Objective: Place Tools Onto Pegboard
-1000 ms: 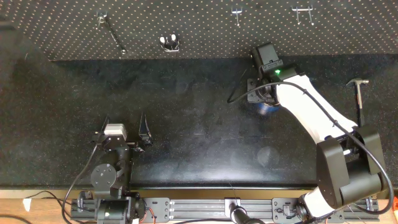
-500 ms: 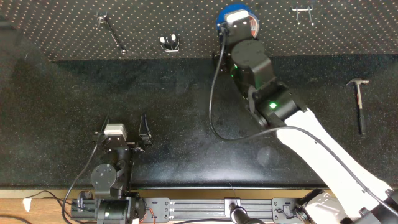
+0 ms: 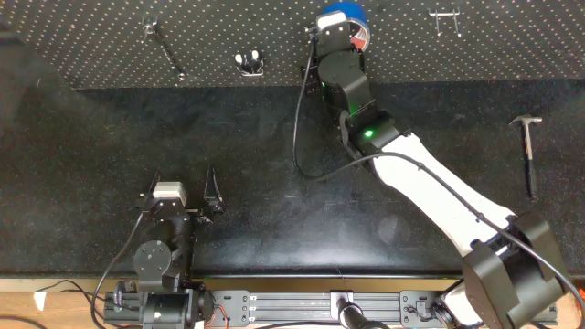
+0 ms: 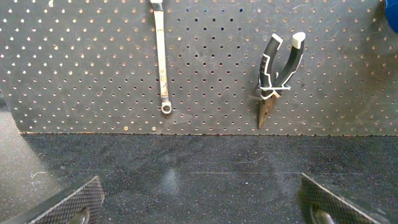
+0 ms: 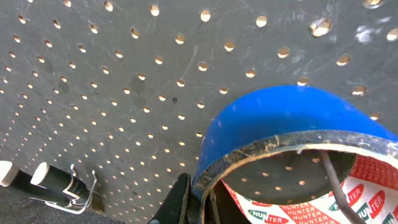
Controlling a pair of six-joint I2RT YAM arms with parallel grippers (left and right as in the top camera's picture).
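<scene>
At the pegboard (image 3: 274, 37), right gripper (image 5: 194, 202) pinches the blue tape roll (image 5: 280, 118) by its wall, roll just beside the board; left gripper (image 3: 183, 190) wide, well apart.

Right gripper (image 3: 335, 29): a second ago it sits low at the far edge of the table (image 3: 228, 164), over the blue tape roll (image 3: 345, 14). It now stands raised against the pegboard (image 3: 274, 37), clamped on the roll's wall. The roll has left the table and sits before the board's upper rows, where a hook showed bare. In the last half second, gripper and roll shift slightly left. The right arm now stretches diagonally.
</scene>
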